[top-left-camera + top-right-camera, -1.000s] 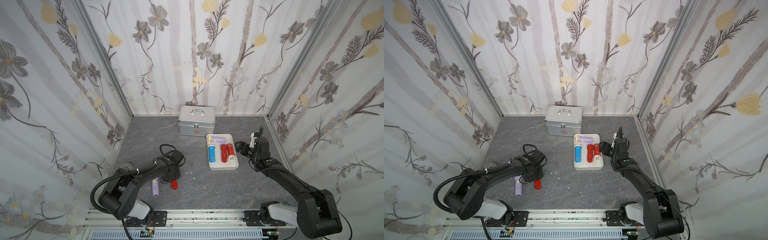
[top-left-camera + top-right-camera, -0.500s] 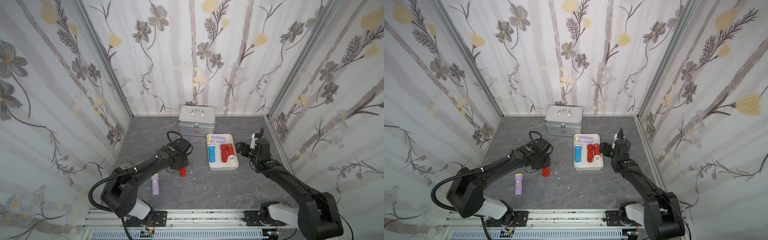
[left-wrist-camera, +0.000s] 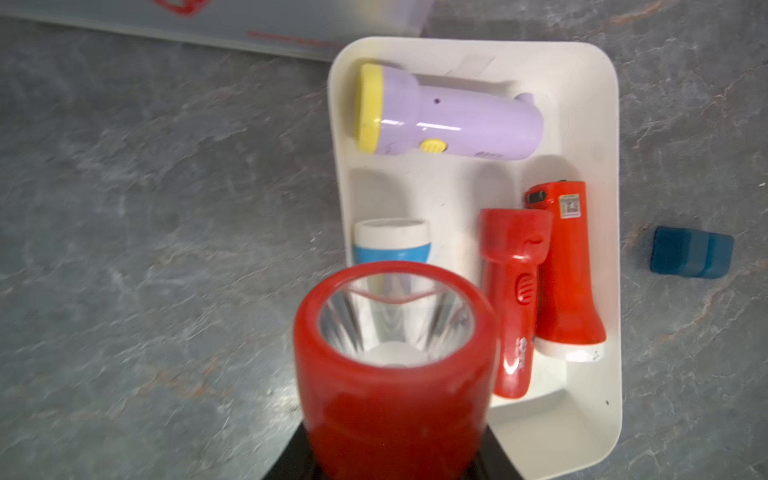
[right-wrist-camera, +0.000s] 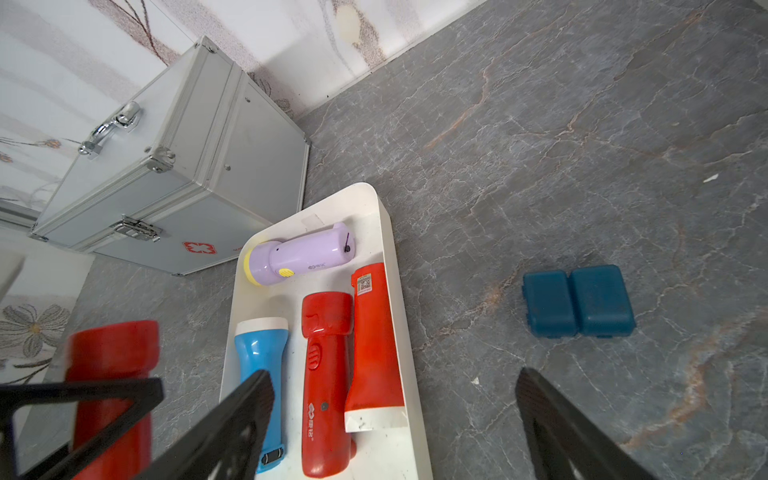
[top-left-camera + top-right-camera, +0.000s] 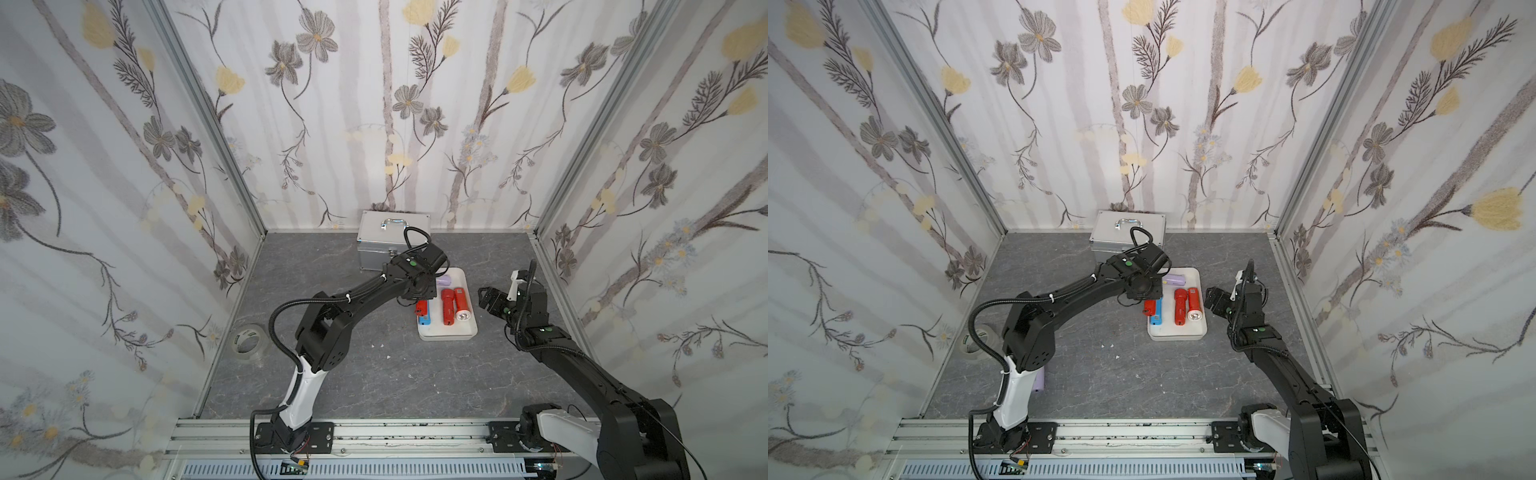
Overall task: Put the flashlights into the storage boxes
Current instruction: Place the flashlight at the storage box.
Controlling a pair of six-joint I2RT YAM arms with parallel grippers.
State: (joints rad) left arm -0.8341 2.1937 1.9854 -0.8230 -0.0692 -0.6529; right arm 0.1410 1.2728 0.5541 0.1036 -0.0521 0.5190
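While left end effector (image 5: 419,299) clamps red flashlight (image 3: 390,374) over tray (image 3: 598,104) rim, right end effector (image 5: 485,297) wide, empty

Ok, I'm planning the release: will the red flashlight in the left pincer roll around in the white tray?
Likely it rolls a little: the red flashlight is round-bodied and glossy. The raised rim of the tray and the blue flashlight nearby should probably stop it. It looks like hard plastic, so a short drop seems harmless.

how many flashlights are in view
6. Four lie in the tray: lilac, blue, red, red-and-white. One red is in the left end effector. One lilac lies half hidden behind the left arm.
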